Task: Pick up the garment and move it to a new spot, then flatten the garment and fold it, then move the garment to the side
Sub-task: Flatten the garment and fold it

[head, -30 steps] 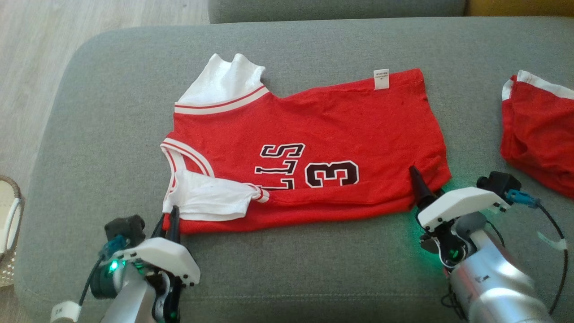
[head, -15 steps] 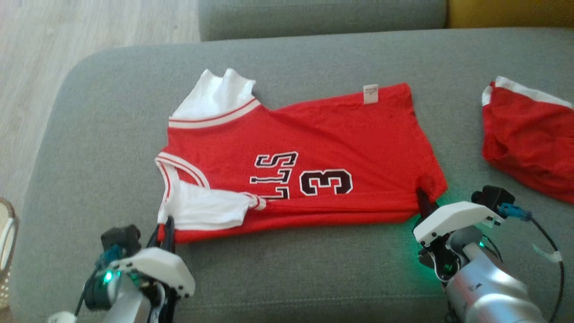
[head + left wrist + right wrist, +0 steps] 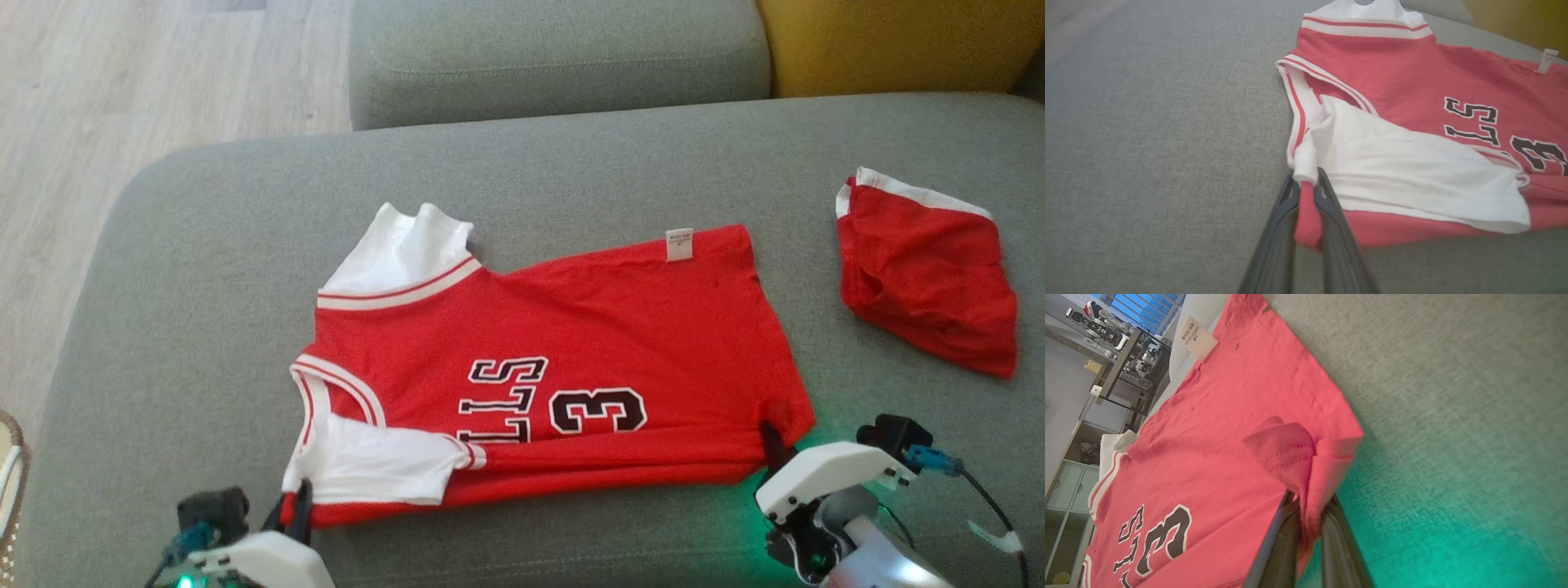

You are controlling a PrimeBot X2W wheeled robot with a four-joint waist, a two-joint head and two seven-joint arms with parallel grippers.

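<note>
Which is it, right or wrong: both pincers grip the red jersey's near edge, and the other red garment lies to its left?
Wrong: the head view shows the other red garment right of the red jersey. The left pincer and right pincer do grip its near edge.

To the left of the jersey [image 3: 571,327], the grey sofa seat [image 3: 204,269] lies bare up to its rounded edge, giving wide room. Between the jersey and the red shorts [image 3: 931,286] there is a bare strip. Behind them, the grey cushion [image 3: 555,57] and the yellow cushion [image 3: 898,41] rise like a wall.
</note>
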